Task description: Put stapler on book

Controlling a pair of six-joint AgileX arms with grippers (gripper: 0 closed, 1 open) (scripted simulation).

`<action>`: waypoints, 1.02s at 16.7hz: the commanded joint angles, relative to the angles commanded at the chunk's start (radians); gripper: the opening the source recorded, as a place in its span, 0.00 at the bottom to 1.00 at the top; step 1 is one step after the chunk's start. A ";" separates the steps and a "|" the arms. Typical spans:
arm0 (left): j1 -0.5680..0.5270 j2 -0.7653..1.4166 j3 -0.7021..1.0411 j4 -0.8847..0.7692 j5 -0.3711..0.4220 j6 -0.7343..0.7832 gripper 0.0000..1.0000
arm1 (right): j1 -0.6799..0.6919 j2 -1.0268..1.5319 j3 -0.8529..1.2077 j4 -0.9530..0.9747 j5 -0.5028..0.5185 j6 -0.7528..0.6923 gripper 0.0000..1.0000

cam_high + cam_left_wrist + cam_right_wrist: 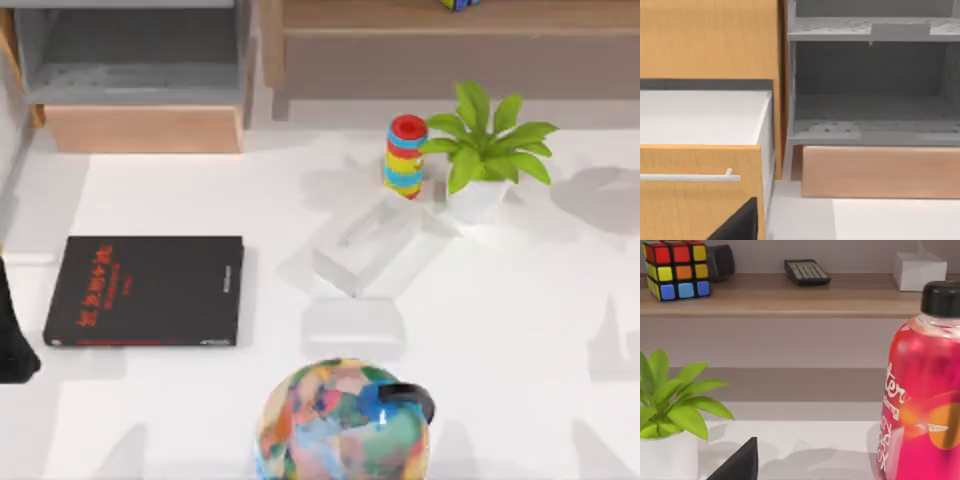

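Observation:
The book (145, 290) lies flat on the left part of the white table, a black cover with red characters and small white print near its right edge. The stapler is out of view. My left arm (12, 345) is a dark shape at the table's far left edge, just left of the book's near corner. A black wedge of my left gripper (740, 225) shows in the left wrist view, facing a wooden drawer and a grey shelf unit. A like wedge of my right gripper (740, 462) shows in the right wrist view.
A white open-topped box (365, 245) sits mid-table with a flat white slab (352, 325) in front of it. A colourful globe (340, 420) stands at the near edge. A striped cylinder (405, 155) and potted plant (480, 160) stand behind. A red bottle (925, 390) is close to the right wrist.

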 joint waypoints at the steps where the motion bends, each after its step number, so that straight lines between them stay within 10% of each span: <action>1: 0.000 0.000 0.000 0.000 0.000 0.000 1.00 | 0.000 0.000 0.000 0.000 0.000 0.000 1.00; 9: 0.111 0.240 0.282 -0.171 0.039 0.039 1.00 | 0.000 0.000 0.000 0.000 0.000 0.000 1.00; 17: 0.359 1.038 1.169 -0.614 0.049 0.076 1.00 | 0.000 0.000 0.000 0.000 0.000 0.000 1.00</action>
